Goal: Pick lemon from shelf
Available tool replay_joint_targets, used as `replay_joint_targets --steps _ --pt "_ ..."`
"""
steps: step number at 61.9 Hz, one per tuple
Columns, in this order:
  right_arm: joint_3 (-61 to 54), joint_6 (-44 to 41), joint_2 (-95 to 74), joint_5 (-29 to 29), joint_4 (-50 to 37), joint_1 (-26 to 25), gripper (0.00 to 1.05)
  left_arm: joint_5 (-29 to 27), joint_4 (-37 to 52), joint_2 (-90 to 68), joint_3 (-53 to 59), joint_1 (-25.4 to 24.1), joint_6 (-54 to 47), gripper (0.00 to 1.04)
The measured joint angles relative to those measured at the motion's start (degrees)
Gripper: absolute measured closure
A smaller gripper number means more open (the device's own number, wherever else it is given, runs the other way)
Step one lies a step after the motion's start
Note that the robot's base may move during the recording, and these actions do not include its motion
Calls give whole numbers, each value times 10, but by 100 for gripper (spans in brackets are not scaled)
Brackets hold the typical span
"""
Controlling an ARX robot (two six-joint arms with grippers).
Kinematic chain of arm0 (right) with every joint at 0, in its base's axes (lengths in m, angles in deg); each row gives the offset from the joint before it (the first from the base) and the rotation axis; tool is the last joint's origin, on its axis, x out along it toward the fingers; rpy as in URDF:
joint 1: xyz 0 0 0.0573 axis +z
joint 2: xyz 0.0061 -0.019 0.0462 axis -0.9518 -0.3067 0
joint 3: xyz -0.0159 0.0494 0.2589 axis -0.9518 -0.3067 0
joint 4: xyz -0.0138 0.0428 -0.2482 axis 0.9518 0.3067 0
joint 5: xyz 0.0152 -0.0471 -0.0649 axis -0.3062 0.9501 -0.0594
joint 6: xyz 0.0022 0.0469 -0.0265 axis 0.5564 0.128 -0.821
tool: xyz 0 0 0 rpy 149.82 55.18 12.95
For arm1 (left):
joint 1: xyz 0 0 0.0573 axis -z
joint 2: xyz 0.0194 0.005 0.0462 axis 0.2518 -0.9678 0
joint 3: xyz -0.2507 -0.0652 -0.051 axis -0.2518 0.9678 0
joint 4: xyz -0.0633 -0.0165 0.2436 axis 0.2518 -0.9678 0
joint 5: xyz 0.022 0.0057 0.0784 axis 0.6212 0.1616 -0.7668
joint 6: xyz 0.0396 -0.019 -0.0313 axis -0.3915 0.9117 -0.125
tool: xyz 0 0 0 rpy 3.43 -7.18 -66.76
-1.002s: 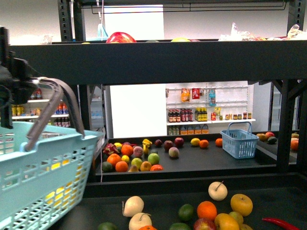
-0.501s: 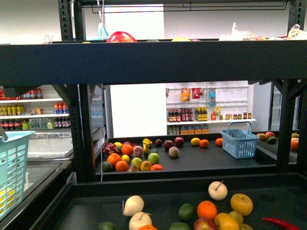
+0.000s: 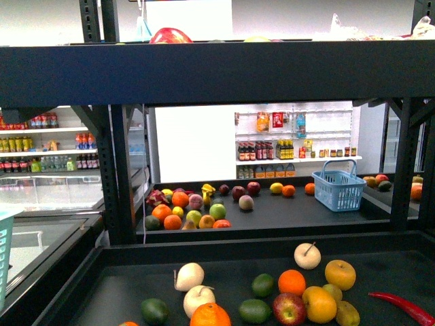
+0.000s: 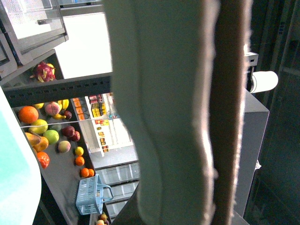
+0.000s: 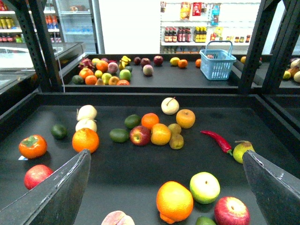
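The lemon (image 3: 319, 303) is a yellow rounded-oval fruit in the fruit cluster on the near tier of the dark shelf (image 3: 217, 71), beside an orange (image 3: 292, 281). In the right wrist view the lemon (image 5: 161, 134) lies past my right gripper (image 5: 166, 187), which is open and empty above the tier, its fingers (image 5: 56, 192) wide apart. My left gripper (image 4: 206, 140) is shut on the handle of the light teal basket (image 4: 14, 178). The blurred handle fills that view. Only the basket's edge (image 3: 3, 251) shows at the far left of the front view.
A golden apple-shaped fruit (image 3: 340, 274), apples, limes, a red chilli (image 3: 401, 307) and a large orange-yellow fruit (image 5: 174, 202) lie on the near tier. A second rack behind holds more fruit, a small yellow one (image 3: 276, 188) and a blue basket (image 3: 338, 189).
The teal basket and left arm have swung out of the front view to the left; only its edge remains. The view has tilted down slightly, showing more of the near tier.
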Motion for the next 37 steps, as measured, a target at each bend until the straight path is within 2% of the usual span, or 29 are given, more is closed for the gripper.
replay_joint_targets --steps 22,29,35,37 --pt "0 0 0 0 0 0 7 14 77 -18 49 -21 0 97" --pt "0 0 0 0 0 0 7 17 93 -18 75 -23 -17 67" --pt "0 0 0 0 0 0 7 25 97 -19 85 -22 -19 49" --pt "0 0 0 0 0 0 7 25 97 -19 88 -23 -20 41"
